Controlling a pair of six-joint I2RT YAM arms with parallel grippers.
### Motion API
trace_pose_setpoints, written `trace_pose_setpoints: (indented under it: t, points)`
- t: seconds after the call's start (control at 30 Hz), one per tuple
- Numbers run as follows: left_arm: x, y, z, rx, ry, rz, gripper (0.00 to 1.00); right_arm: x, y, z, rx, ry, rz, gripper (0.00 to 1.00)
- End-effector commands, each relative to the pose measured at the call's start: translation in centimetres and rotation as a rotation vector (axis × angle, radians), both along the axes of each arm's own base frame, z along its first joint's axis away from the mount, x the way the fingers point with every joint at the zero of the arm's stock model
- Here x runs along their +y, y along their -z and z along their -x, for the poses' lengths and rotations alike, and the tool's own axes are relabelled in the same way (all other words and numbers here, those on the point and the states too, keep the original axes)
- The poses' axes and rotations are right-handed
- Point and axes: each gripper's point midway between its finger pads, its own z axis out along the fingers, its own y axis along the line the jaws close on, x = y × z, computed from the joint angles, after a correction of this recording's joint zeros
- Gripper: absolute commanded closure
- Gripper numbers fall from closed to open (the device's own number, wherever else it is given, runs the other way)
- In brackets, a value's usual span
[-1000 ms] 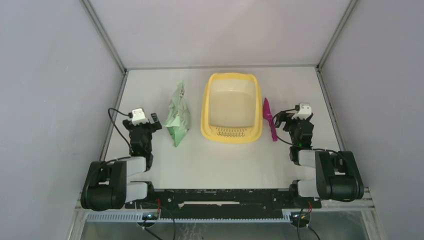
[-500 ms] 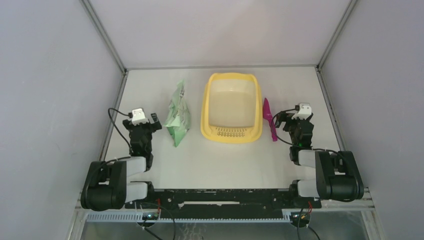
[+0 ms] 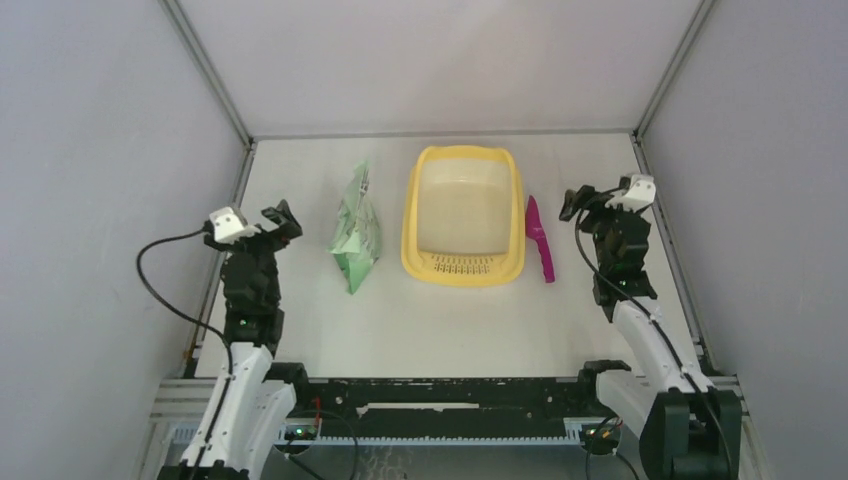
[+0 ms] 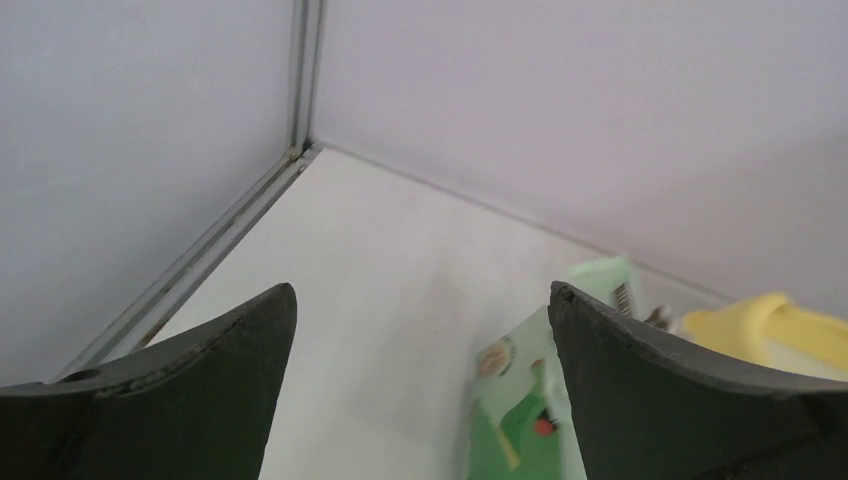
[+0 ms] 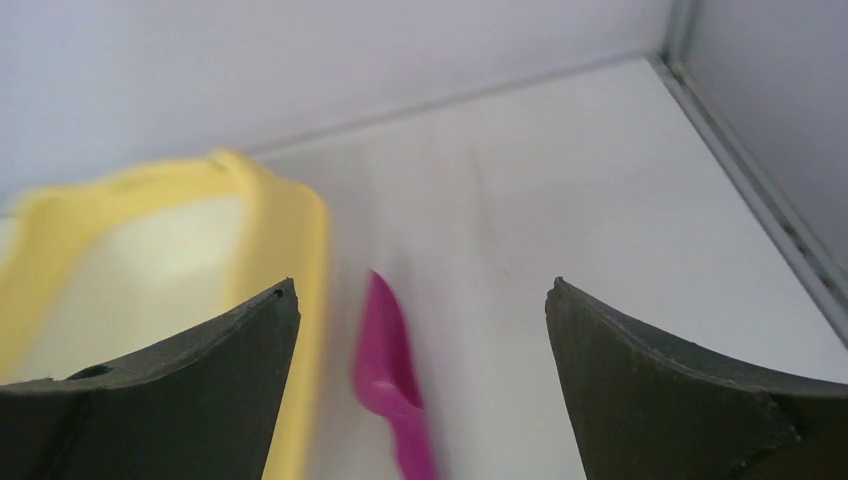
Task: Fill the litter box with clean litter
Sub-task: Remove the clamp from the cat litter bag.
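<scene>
- A black rail (image 3: 450, 392) runs along the near edge of the counter (image 3: 450, 330), with an arm base at each end of it.
- The left arm (image 3: 245, 290) rises near the left edge. The left jaws are spread wide, hold nothing and are lifted off the counter. A black cable (image 3: 150, 285) loops out from the arm toward the left wall.
- The right arm (image 3: 640, 320) rises near the right edge. The right jaws are also spread wide, empty and clear of the counter.
- A light green printed bag (image 3: 356, 235) lies left of centre, lengthwise from near to far, between the left arm and the tray. It is close to the tray but apart from it.
- In the left wrist view, the dark fingers (image 4: 200, 380) frame bare counter running to the far left corner. The blurred bag sits low beside the right finger.
- The litter box (image 3: 412, 235) sits at mid-counter, toward the far edge. Its slotted grille ledge (image 3: 463, 265) is at the near end, and the pale inner floor shows bare.
- A magenta scoop (image 3: 540, 248) lies just beside the tray's right wall, between the tray and the right arm. Its thin handle points toward the near edge.
- In the right wrist view the scoop shows in the gap between the fingers (image 5: 680, 390), blurred. The yellow rim is to its left and open counter to its right.
- Grey walls (image 3: 440, 60) close in the left, right and far edges, with metal strips at the corners.
</scene>
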Motion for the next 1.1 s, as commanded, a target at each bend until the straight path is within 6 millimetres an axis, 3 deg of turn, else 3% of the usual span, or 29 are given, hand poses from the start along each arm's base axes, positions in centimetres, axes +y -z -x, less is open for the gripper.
trace_pose_setpoints:
  t: [0.0, 0.07, 0.17, 0.27, 0.33, 0.47, 0.57, 0.67, 0.7, 0.83, 0.9, 1.07]
  points:
    - [-1.6, -4.4, 0.6, 0.042, 0.064, 0.217, 0.0, 4.1, -4.8, 1.4, 0.056, -0.106, -0.155, 0.01]
    - [-2.6, -6.7, 0.4, 0.068, 0.106, 0.304, 0.0, 6.9, -8.9, 2.7, 0.022, -0.235, -0.209, 0.01]
    - [-5.1, -12.8, -0.7, 0.003, 0.244, 0.327, 0.0, 10.1, -13.7, 4.8, -0.112, -0.428, -0.247, 0.01]
    - [-6.8, -16.6, -2.1, 0.041, 0.233, 0.214, 0.0, 8.9, -15.0, 5.0, -0.111, -0.372, -0.464, 0.01]
    - [-8.1, -17.3, -3.5, 0.109, 0.261, 0.164, 0.0, 8.9, -16.7, 4.5, -0.141, -0.441, -0.525, 0.01]
    - [-8.3, -13.0, -6.0, 0.291, 0.235, 0.368, 0.0, 12.1, -17.3, 2.3, 0.061, -0.514, -0.409, 0.01]
    - [-11.3, -10.3, -6.8, 0.327, 0.45, 0.427, 0.0, 15.2, -16.6, 1.6, 0.186, -0.515, -0.264, 0.01]
    - [-10.2, -7.1, -5.6, 0.427, 0.349, 0.399, 0.0, 18.3, -16.3, 0.5, 0.259, -0.521, -0.182, 0.08]
    - [-9.8, -5.7, -5.2, 0.454, 0.319, 0.4, 0.0, 19.4, -17.1, -0.1, 0.263, -0.531, -0.196, 0.15]
    - [-8.9, -1.6, -3.1, 0.525, 0.257, 0.413, 0.0, 25.1, -16.3, -2.7, 0.393, -0.652, -0.336, 0.3]
    - [-8.1, -0.1, -1.8, 0.537, 0.211, 0.389, 0.0, 28.9, -15.7, -3.3, 0.462, -0.731, -0.38, 0.31]
    - [-6.0, 2.3, 0.4, 0.57, 0.096, 0.358, 0.0, 36.2, -12.2, -5.2, 0.602, -0.783, -0.395, 0.27]
